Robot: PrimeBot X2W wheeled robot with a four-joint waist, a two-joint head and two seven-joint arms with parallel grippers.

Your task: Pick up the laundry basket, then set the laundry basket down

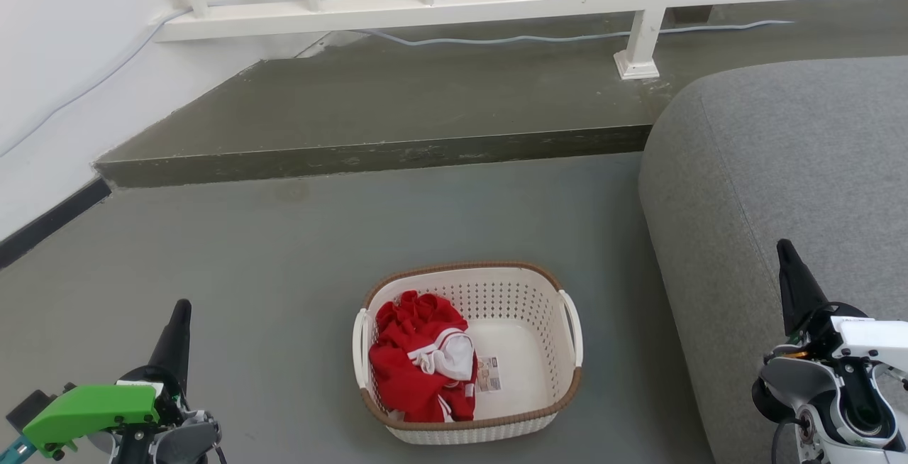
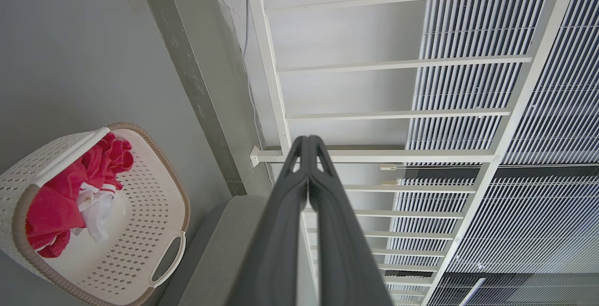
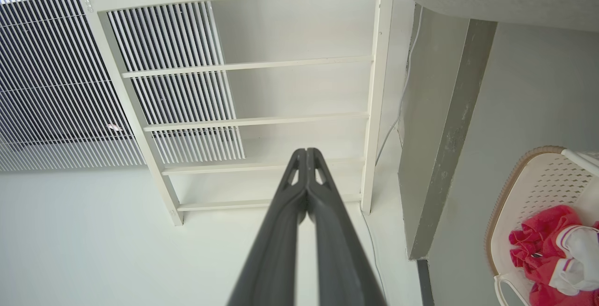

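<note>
Head view: a rounded-rectangular cream-white plastic laundry basket (image 1: pixel 511 304) stands upright on the smooth grey floor (image 1: pixel 248 272), open top up, between the two grippers and well apart from both. Its long axis appears to run left to right across the view, from one white side handle to the other, turned slightly. The walls are perforated in a fine grid, and a brown woven-look band rims the top. A crumpled red garment with white trim (image 1: pixel 418 365) fills the left half; a small paper label (image 1: pixel 489 373) lies on the bare bottom beside it. A rounded grey fabric cushion (image 1: pixel 780 187) rises just right of the basket. Behind it are a rough concrete step (image 1: pixel 397 102) and a white barred railing (image 1: pixel 425 6). The left gripper (image 1: pixel 181 308) and right gripper (image 1: pixel 784 247) hang low at either side, fingers pointing up the view.

Left wrist view: the long dark fingers are pressed together at the tips, holding nothing. The basket sits at the lower left, one handle loop facing the cushion.

Right wrist view: this pair is likewise closed tip to tip and empty, with the basket's rim at the right edge.
</note>
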